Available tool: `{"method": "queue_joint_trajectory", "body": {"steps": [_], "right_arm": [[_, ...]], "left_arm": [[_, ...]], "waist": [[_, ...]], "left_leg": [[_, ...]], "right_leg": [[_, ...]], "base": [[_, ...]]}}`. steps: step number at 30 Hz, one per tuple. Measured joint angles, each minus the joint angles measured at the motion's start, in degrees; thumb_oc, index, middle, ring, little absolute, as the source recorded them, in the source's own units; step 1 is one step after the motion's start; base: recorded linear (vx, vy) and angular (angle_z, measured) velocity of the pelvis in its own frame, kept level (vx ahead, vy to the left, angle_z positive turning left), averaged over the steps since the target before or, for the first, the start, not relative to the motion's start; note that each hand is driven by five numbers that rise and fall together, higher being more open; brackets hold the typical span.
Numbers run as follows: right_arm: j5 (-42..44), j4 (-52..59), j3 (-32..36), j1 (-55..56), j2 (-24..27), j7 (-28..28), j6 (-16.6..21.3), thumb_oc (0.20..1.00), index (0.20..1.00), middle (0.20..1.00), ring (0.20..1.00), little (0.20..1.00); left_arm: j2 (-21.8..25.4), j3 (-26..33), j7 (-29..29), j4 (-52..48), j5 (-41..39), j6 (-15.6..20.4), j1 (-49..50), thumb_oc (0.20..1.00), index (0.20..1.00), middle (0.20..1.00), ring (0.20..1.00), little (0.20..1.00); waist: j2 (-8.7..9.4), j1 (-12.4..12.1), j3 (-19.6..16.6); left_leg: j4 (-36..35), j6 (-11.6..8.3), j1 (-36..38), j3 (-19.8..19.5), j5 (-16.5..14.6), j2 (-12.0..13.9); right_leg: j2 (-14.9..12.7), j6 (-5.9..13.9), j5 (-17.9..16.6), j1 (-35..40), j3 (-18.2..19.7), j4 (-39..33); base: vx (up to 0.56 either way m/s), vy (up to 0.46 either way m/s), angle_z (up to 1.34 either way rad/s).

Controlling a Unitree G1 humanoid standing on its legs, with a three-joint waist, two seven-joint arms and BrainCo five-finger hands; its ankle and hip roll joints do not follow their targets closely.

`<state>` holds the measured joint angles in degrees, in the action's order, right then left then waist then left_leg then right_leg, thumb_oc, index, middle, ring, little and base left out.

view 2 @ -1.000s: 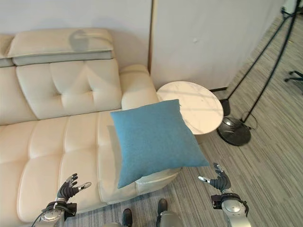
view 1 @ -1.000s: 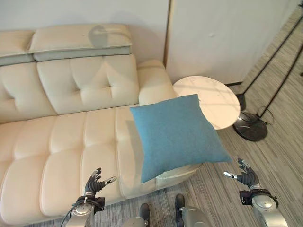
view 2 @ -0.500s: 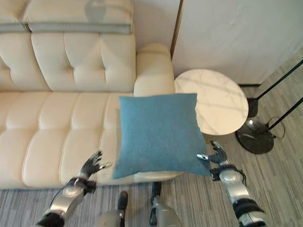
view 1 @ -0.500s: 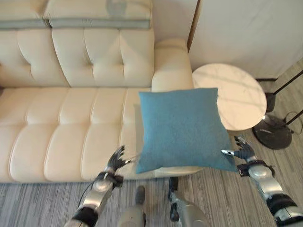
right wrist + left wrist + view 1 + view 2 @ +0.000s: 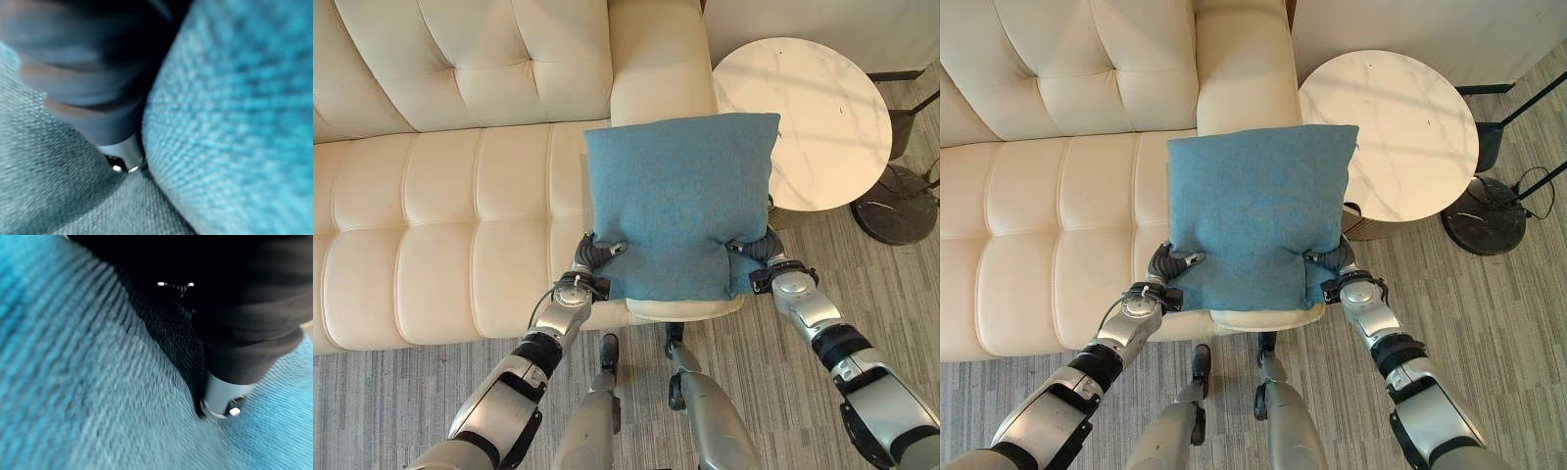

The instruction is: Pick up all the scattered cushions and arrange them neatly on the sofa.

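A square blue cushion [image 5: 677,196] lies flat over the right end of the cream sofa's seat [image 5: 440,215], its near edge at the seat's front. My left hand [image 5: 592,257] grips its near left corner and my right hand [image 5: 752,253] its near right corner. Each thumb presses a dent into the top of the cloth, and the other fingers are hidden under it. The left wrist view has the blue weave [image 5: 73,382] right against a dark-covered finger [image 5: 225,396]. In the right wrist view the cloth [image 5: 234,98] bulges beside the hand.
A round white marble side table [image 5: 813,108] stands right of the sofa's armrest [image 5: 661,59]. A black round lamp base [image 5: 901,206] sits on the striped grey carpet further right. The sofa seat stretches bare to the left.
Both hands, open and apart from the cushion before, have closed in on its near corners and taken hold. The camera has tilted down and the view has shifted.
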<state>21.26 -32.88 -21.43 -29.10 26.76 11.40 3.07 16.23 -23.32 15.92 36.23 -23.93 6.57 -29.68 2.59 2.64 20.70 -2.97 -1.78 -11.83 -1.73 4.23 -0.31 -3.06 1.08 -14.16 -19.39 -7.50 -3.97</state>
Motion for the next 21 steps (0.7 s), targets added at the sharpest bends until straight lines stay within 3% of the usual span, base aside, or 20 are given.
{"method": "queue_joint_trajectory", "body": {"steps": [5, 12, 17, 21], "right_arm": [[0.5, 16.8, 6.5, 14.4, -1.0, -2.4, 0.7, 0.200, 0.200, 0.200, 0.200, 0.200], [-0.7, 33.2, 13.5, 29.3, -2.6, -9.3, 1.7, 0.200, 0.200, 0.200, 0.200, 0.200], [-1.1, 38.1, 15.5, 35.5, -4.6, -12.8, 1.9, 0.200, 0.200, 0.200, 0.200, 0.200], [-1.1, 38.3, 15.4, 35.7, -6.4, -13.1, 2.9, 0.200, 0.200, 0.200, 0.200, 0.200]], "left_arm": [[0.5, 5.9, -0.3, -15.4, -0.3, 0.6, 11.5, 0.200, 0.200, 0.200, 0.200, 0.200], [2.4, 11.5, -5.7, -28.7, -0.2, -0.7, 26.3, 0.200, 0.200, 0.200, 0.200, 0.200], [2.4, 13.6, -7.8, -34.7, -0.1, -0.8, 33.5, 0.200, 0.200, 0.200, 0.200, 0.200], [2.8, 14.9, -7.9, -35.8, 0.3, -0.4, 33.4, 0.200, 0.200, 0.200, 0.200, 0.200]], "waist": [[-0.55, 0.1, 0.1], [-0.71, 0.4, -0.7], [-0.23, 0.6, -4.9], [0.38, 1.3, -5.9]], "left_leg": [[-1.7, 0.06, 4.9, 0.6, -0.4, 0.3], [-1.6, 0.60, 10.4, 1.0, -1.8, 0.4], [-1.7, 0.75, 11.9, 2.6, -2.6, 0.0], [0.5, 1.82, 11.0, 4.8, -2.7, -0.9]], "right_leg": [[0.5, -0.08, 0.7, 4.5, 0.9, -0.6], [0.6, -0.12, 1.7, 9.6, 1.4, -0.6], [0.6, 0.18, 1.8, 10.7, 3.1, -0.6], [0.2, 2.76, 1.3, 8.3, 5.1, 2.9]], "base": [[0.08, 0.021, -0.07], [0.06, 0.068, -0.04], [-0.18, 0.088, -0.16], [-0.37, 0.044, -0.25]]}}
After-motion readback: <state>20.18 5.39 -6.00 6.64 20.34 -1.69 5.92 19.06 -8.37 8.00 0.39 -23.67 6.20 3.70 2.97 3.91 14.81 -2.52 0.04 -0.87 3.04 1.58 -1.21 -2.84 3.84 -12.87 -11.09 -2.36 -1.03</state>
